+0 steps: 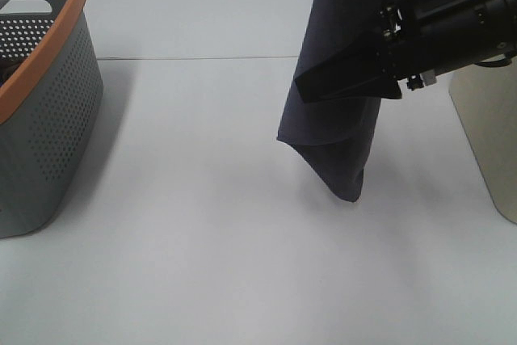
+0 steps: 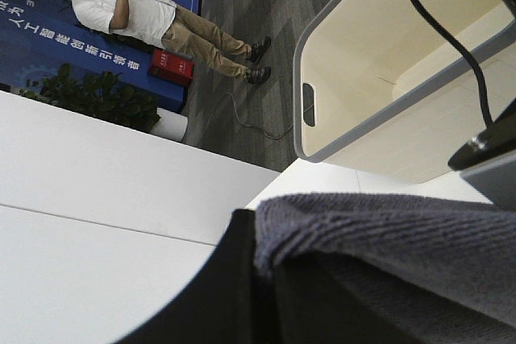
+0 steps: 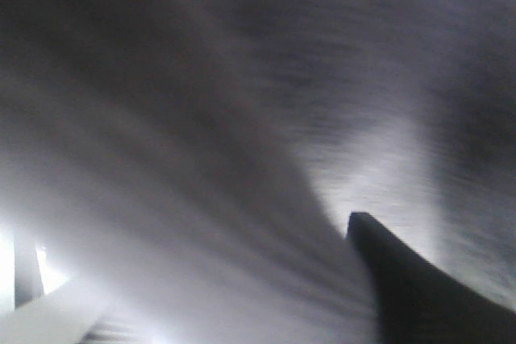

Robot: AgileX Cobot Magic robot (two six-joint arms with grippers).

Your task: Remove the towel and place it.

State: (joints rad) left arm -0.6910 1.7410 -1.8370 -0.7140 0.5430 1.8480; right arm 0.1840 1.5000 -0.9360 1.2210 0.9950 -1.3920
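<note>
The towel (image 1: 335,119), dark navy-grey, hangs in a long fold from above the top edge of the exterior view. Its lowest tip is just above the white table (image 1: 202,240). In the left wrist view my left gripper (image 2: 266,279) is shut on the towel (image 2: 387,239), whose terry edge lies over a black finger (image 2: 230,296). My right gripper (image 1: 323,82) reaches in from the right at the towel's mid-height, with a black finger in front of the cloth. The right wrist view is filled by the blurred towel (image 3: 242,118), with one fingertip (image 3: 403,279) showing. Its jaws stand about half open.
A grey perforated basket (image 1: 48,119) with an orange rim stands at the table's left edge. A cream bin (image 1: 485,135) stands at the right edge and also shows in the left wrist view, cream bin (image 2: 363,78). A person (image 2: 145,14) stands beyond the table.
</note>
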